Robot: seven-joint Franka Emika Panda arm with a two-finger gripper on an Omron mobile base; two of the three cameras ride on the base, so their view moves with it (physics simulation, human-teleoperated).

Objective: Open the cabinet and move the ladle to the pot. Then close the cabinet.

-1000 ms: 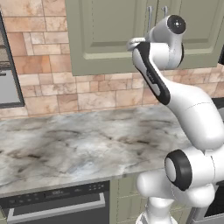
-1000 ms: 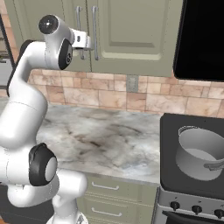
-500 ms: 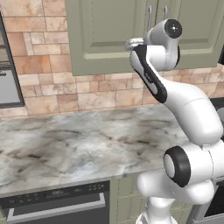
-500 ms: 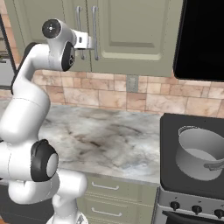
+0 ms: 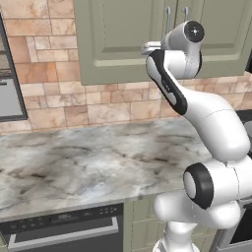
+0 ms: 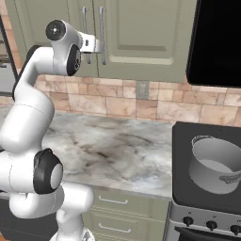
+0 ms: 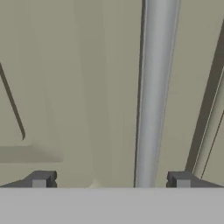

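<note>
Cabinet (image 6: 141,37) doors fill the top of the right base view, both shut. The pot (image 6: 214,164) sits on the stove (image 6: 188,188) at lower right. At upper left the gripper (image 6: 96,46) is raised to the handles; in the hand view its fingertips (image 7: 40,179) are spread either side of one silver handle (image 7: 154,87).

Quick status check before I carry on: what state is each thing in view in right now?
Cabinet: both doors shut.
Handle: vertical bar, standing between the open fingertips, not yet clamped.
Gripper: open, up at the cabinet doors.
Pot: upright on the stove, uncovered, nothing inside.
Drawers: shut.
Stove: burners dark, no flame showing.
</note>
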